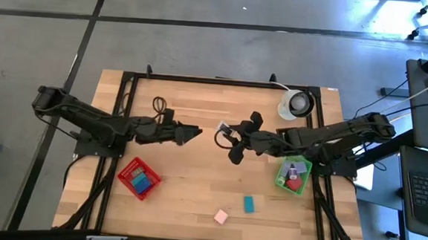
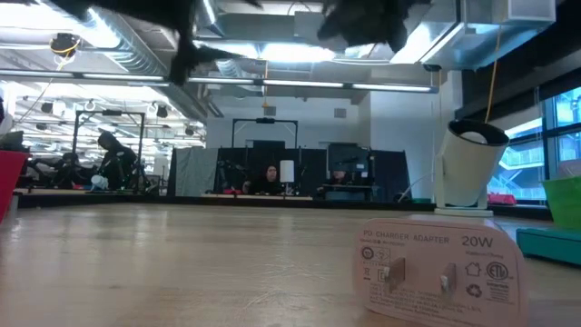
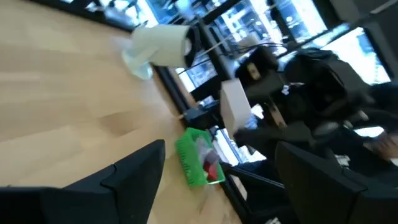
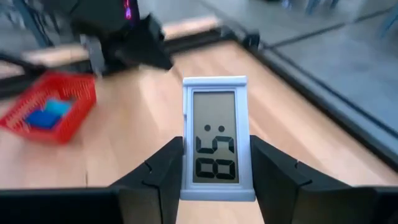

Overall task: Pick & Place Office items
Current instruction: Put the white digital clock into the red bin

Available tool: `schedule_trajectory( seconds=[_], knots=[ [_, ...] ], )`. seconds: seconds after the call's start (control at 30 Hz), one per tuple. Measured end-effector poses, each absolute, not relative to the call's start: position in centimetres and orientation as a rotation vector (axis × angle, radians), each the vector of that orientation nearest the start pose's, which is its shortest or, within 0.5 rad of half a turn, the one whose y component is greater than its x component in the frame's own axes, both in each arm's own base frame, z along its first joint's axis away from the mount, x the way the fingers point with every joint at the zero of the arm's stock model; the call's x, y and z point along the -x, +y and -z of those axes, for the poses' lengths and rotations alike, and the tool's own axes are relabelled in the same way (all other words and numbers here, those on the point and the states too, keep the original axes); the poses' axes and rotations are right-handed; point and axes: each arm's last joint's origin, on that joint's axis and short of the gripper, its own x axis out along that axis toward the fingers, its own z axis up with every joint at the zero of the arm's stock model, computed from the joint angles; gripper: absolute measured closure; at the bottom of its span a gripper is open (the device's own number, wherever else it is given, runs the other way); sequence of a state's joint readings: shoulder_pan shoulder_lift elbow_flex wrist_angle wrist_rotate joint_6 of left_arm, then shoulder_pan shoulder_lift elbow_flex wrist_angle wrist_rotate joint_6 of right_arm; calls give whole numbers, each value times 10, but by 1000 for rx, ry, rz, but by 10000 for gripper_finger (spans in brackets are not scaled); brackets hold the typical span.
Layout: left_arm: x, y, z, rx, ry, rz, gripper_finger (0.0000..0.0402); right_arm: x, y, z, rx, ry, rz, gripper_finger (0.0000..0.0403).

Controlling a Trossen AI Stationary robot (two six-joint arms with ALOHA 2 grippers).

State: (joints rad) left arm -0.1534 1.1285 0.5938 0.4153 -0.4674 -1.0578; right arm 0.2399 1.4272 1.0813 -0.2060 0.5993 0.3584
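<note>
My right gripper (image 4: 217,163) is over the middle of the table (image 1: 230,134), shut on a small white digital clock (image 4: 217,134). My left gripper (image 1: 196,132) hovers just left of it, open and empty, fingers (image 3: 134,168) pointing at the clock (image 3: 235,107). A teal block (image 1: 248,204) and a pinkish charger adapter (image 1: 221,217) lie flat near the table's near edge; the adapter (image 2: 438,270) fills the low view's foreground. The red basket (image 1: 138,178) holds blue and teal pieces. The green basket (image 1: 293,174) holds red, purple and white pieces. My right gripper pinches the clock between its two fingers (image 4: 163,167), one on each long side edge of the white casing (image 4: 186,174), at the end nearer the wrist. The fingers come in about level from the table's right. The clock is lifted clear of the table, its display facing the wrist camera.
A larger white round object with a dark centre (image 1: 297,104) stands near the far right corner. A black cable (image 1: 158,104) loops from my left arm above the far left part. Bare wood (image 1: 196,175) lies between the two baskets. People and desks show in the room behind (image 2: 270,179).
</note>
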Motion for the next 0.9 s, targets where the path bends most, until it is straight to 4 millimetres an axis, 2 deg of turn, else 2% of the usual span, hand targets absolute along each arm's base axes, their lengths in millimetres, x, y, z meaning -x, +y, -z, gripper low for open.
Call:
schedule_trajectory(
  seconds=[0.27, 0.5, 0.67, 0.9],
  knots=[
    [-268, 5, -226, 1153, 45, -314, 96, -318, 58, -262, -136, 580, 366, 242],
    [-286, 19, -208, 1198, 35, -248, 96, -330, 61, -238, -141, 648, 373, 241],
    [-292, 24, -193, 1237, 96, -258, 96, -334, 58, -230, -110, 668, 399, 241],
    [-295, 24, -182, 1252, 119, -289, 96, -336, 50, -229, -62, 675, 407, 240]
  ],
)
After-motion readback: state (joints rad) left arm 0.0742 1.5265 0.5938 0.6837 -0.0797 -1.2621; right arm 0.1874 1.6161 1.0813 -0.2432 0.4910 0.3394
